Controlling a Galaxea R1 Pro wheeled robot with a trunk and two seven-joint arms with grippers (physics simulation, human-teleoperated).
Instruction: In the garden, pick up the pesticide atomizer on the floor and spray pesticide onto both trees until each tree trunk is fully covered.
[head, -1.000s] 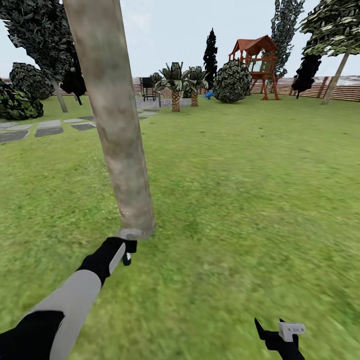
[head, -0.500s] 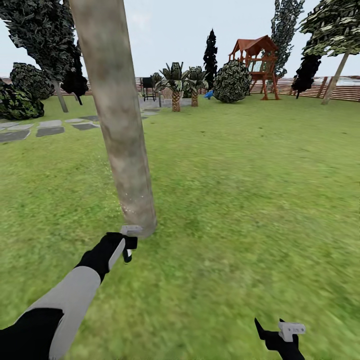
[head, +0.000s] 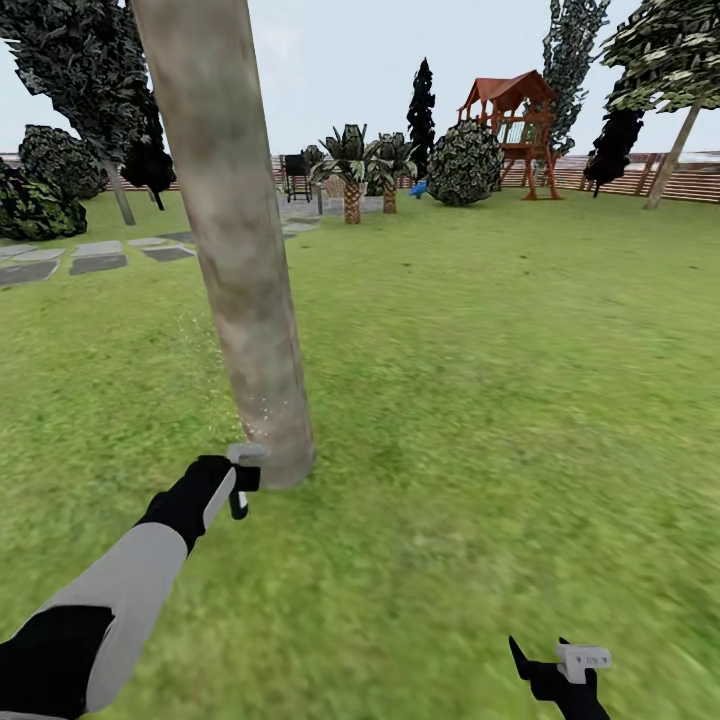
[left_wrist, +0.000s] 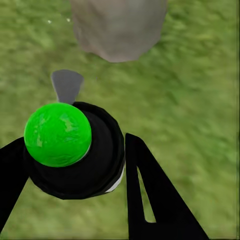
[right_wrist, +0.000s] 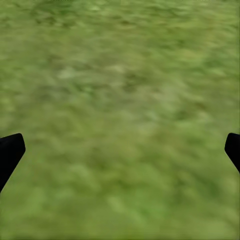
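On the green grass lawn (head: 480, 400) of the garden, the thick pale grey-brown tree trunk (head: 235, 240) with mottled bark rises from the ground just ahead of the robot, its crown out of sight. The left gripper (head: 240, 490) hangs low beside the foot of that trunk, clenched around the pesticide atomizer, a black round-bodied bottle with a bright green ball-shaped cap (left_wrist: 58, 134) and a grey nozzle. In the left wrist view the black fingers (left_wrist: 150, 200) flank the bottle on both sides, and the grey nozzle (left_wrist: 66, 85) points toward the base of the trunk (left_wrist: 119, 27). Fine pale yellowish-white specks of pesticide (head: 262, 412) dust the lower bark and a few float over the grass to the trunk's left.

The right gripper (head: 560, 670) sits low at the near right, released and empty; in the right wrist view its two dark fingertips (right_wrist: 10, 152) stand wide apart over blurred grass.

Farther off stand a red-roofed wooden play tower (head: 510, 125), small palm-like plants (head: 352, 170), dark columnar trees (head: 421, 105), a round mottled bush (head: 465, 162), grey stepping stones (head: 95, 255) and a brown slatted wooden fence (head: 690, 185).
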